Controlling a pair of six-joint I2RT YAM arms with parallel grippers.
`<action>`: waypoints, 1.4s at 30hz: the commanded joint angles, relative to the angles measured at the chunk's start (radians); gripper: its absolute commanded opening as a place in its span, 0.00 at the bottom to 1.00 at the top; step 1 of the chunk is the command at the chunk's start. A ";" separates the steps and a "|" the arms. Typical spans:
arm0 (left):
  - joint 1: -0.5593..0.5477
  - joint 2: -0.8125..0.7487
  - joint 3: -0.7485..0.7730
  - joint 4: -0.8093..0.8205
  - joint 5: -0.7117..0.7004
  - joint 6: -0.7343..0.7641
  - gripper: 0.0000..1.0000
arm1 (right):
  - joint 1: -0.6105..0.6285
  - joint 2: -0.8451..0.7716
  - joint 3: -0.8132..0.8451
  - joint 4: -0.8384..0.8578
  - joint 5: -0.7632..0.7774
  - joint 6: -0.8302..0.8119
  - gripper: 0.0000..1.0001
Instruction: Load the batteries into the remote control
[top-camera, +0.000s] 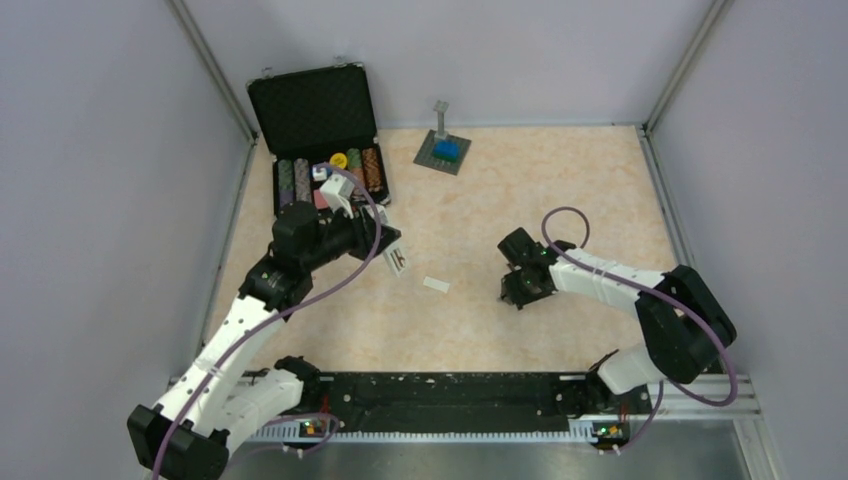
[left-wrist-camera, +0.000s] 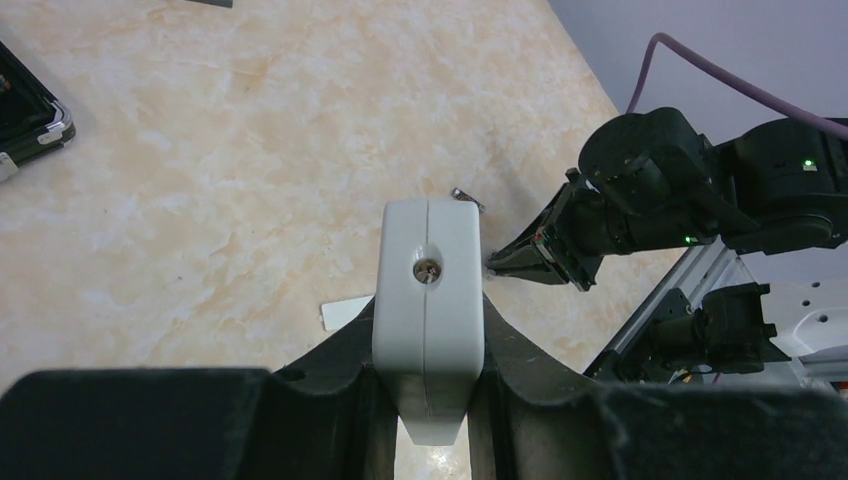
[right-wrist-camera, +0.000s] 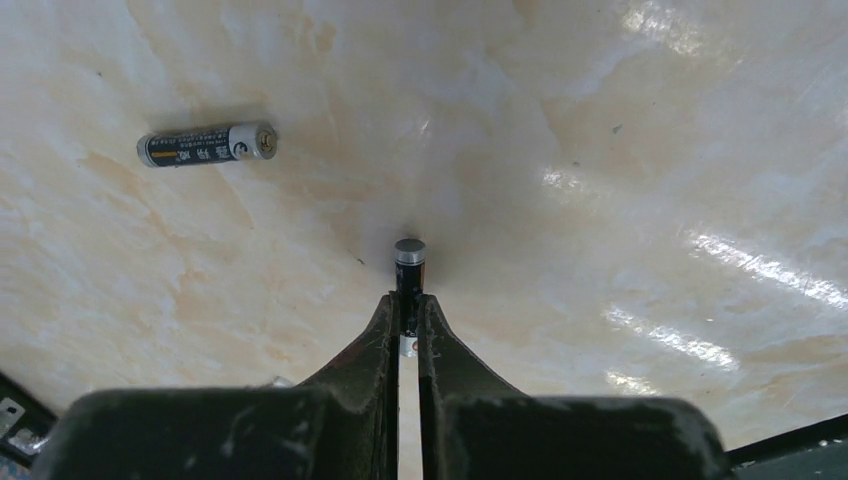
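Observation:
My left gripper (left-wrist-camera: 428, 305) is shut on the remote control (left-wrist-camera: 428, 290), a white bar seen end-on with a small metal contact in its end face. In the top view, the remote control (top-camera: 399, 262) sticks out of the left gripper (top-camera: 392, 254) left of centre. My right gripper (right-wrist-camera: 409, 300) is shut on one battery (right-wrist-camera: 409, 262), which stands between the fingers with its tip near the tabletop. A second battery (right-wrist-camera: 207, 145) lies loose on the table to the upper left. In the top view the right gripper (top-camera: 516, 296) points down at the table right of centre.
A small white cover plate (top-camera: 436, 285) lies flat between the two grippers. An open black case of poker chips (top-camera: 320, 140) stands at the back left. A grey baseplate with a blue brick (top-camera: 443, 150) sits at the back centre. Walls enclose the table.

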 joint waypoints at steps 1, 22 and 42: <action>-0.002 -0.043 -0.021 0.065 0.036 0.018 0.00 | 0.015 0.033 0.065 -0.049 0.018 0.068 0.05; -0.002 -0.143 -0.062 0.037 0.058 0.048 0.00 | -0.052 -0.262 0.032 0.267 -0.009 -1.064 0.71; -0.002 -0.227 -0.016 -0.069 -0.098 0.091 0.00 | -0.001 -0.118 0.079 0.196 -0.293 -2.258 0.66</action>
